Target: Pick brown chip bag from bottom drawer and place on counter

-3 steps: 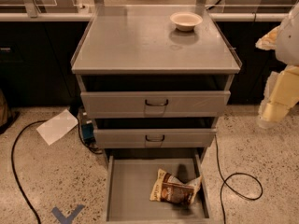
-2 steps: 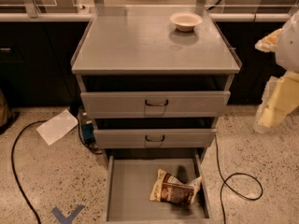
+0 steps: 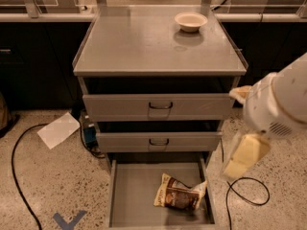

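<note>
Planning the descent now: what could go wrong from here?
The gripper hangs off to the right, outside the bottom drawer; coming in, it may clip the drawer's right wall. The brown chip bag lies crumpled near that wall, so a grasp could slip. On the counter, the bowl could get bumped.

The bag (image 3: 180, 197) lies flat on the floor of the open drawer (image 3: 136, 195), in its right half. It is crumpled, dark brown in the middle with tan ends, and its right end seems to touch the drawer's right wall. The counter (image 3: 144, 47) is the flat grey top with slim side rims. The gripper (image 3: 241, 158) hangs right of the drawer, apart from the bag.
</note>
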